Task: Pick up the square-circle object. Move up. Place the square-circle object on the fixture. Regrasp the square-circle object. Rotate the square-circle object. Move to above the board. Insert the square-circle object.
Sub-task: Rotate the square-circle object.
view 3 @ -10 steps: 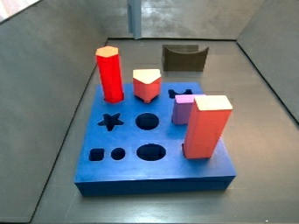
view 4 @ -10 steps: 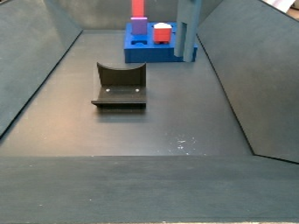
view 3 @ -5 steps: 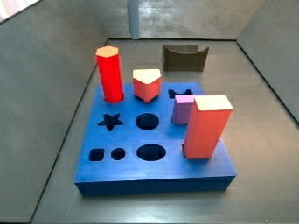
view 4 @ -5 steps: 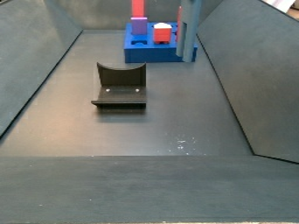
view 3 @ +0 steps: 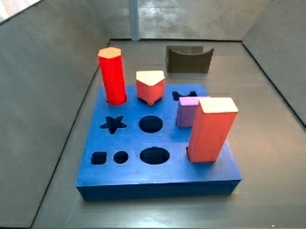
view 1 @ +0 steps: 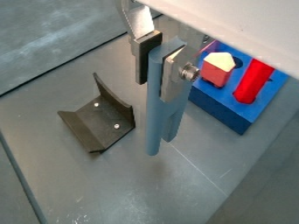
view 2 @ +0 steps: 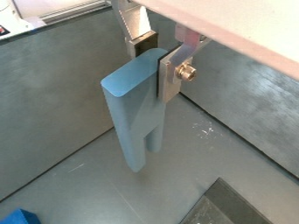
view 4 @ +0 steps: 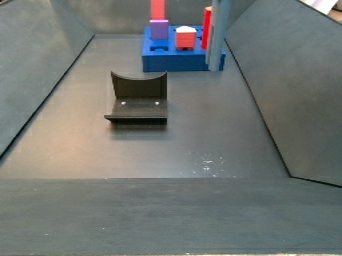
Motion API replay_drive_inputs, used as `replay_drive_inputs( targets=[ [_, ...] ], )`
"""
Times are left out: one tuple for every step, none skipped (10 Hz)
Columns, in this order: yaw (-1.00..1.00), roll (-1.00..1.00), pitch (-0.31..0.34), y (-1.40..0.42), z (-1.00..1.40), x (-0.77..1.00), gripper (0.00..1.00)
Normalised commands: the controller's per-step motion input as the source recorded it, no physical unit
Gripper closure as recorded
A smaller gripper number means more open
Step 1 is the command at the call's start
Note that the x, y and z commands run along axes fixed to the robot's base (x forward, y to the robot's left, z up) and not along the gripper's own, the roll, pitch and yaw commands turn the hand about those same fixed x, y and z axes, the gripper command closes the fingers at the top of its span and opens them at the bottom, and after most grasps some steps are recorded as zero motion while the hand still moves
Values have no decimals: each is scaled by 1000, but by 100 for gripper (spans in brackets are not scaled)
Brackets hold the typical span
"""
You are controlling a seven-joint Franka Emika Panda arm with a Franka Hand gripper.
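My gripper (view 1: 160,70) (view 2: 158,61) is shut on the top of the square-circle object (view 1: 162,114) (view 2: 135,114), a long grey-blue bar hanging upright over the grey floor. Its lower end splits into two prongs. The fixture (view 1: 93,122) (view 4: 138,98) (view 3: 188,59), dark with a curved notch, lies on the floor to one side of the bar. The blue board (view 1: 228,101) (view 3: 156,152) (view 4: 178,55) lies on the other side. In a side view the bar (view 4: 221,40) shows as a thin upright strip beside the board's corner; the gripper itself is out of both side views.
On the board stand a red hexagonal peg (view 3: 111,76) (view 4: 207,22), a big salmon block (view 3: 213,130), an orange pentagon peg (view 3: 149,86) and a small violet peg (view 3: 188,113). Star, round and square holes are open. Sloping grey walls enclose the floor.
In a side view the bar has turned and looks narrower, uncovering the red peg behind it. The fixture, board and pegs have not moved.
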Motion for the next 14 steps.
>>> replay_drive_inputs(
  targets=[
    [-167,-154,48,0,-1000,0,100],
    [-116,-149,27,3,-1000,13,100],
    [-95,-128,4,9,-1000,22,100],
    [-83,-97,-13,17,-1000,16,100],
    [-76,-66,-30,24,-1000,13,100],
    [-69,-32,-39,36,-1000,16,100],
    [-64,-11,-34,46,-976,22,100],
    [-56,10,-23,43,-757,26,100],
    [-49,19,-21,38,-656,26,100],
    [-36,38,-24,29,-453,25,100],
    [-33,56,-22,27,-314,21,100],
    [-36,54,-11,10,-305,7,100],
    [-37,53,-9,5,-308,5,100],
    [-37,53,-9,5,-309,6,100]
  ],
)
